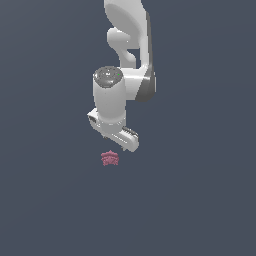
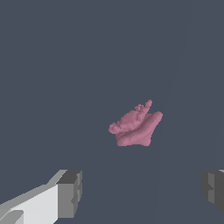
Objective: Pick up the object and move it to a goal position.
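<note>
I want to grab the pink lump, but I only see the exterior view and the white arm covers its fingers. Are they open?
Observer: Yes. In the wrist view the gripper is open, with one dark finger pad far apart from the other.
Operator: Is the lump stuck between them already?
Observer: No. The pink lump lies ahead of the pads, apart from both, touching neither.
Operator: What does it look like close up?
Observer: Knobbly and irregular, with small bumps on one side and a smoother, rounded lobe on the other.
Operator: Is anything else near it?
Observer: The wrist view shows only the plain dark grey floor around it.
</note>
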Controlling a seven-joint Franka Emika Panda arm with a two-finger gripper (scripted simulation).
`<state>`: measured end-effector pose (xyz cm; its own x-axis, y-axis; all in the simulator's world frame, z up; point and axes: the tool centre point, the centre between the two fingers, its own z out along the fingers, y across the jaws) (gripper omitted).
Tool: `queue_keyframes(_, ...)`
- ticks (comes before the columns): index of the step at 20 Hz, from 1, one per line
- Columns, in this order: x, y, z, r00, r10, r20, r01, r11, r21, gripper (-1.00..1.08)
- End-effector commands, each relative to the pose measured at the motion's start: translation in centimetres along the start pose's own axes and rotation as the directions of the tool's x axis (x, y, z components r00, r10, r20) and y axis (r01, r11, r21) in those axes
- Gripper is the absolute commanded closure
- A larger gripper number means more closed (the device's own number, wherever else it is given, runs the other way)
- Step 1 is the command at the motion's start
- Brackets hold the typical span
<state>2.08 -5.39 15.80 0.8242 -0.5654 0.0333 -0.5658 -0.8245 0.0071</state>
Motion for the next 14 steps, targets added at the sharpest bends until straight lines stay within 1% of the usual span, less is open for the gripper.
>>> queue_keyframes(1, 0.2, 0.2, 0.5, 0.997, 0.079, 0.004, -0.079, 0.997, 0.001, -0.92)
queue_keyframes(4, 0.3, 0.4, 1.0, 0.985, 0.171, 0.01, -0.171, 0.985, 0.001, -0.92)
queue_keyframes(7, 0.5, 0.6, 1.6, 0.965, 0.262, 0.014, -0.262, 0.965, 0.0, -0.92)
queue_keyframes(10, 0.7, 0.8, 2.1, 0.937, 0.35, 0.018, -0.35, 0.937, -0.002, -0.92)
queue_keyframes(14, 1.0, 1.1, 2.9, 0.886, 0.463, 0.022, -0.463, 0.887, -0.005, -0.92)
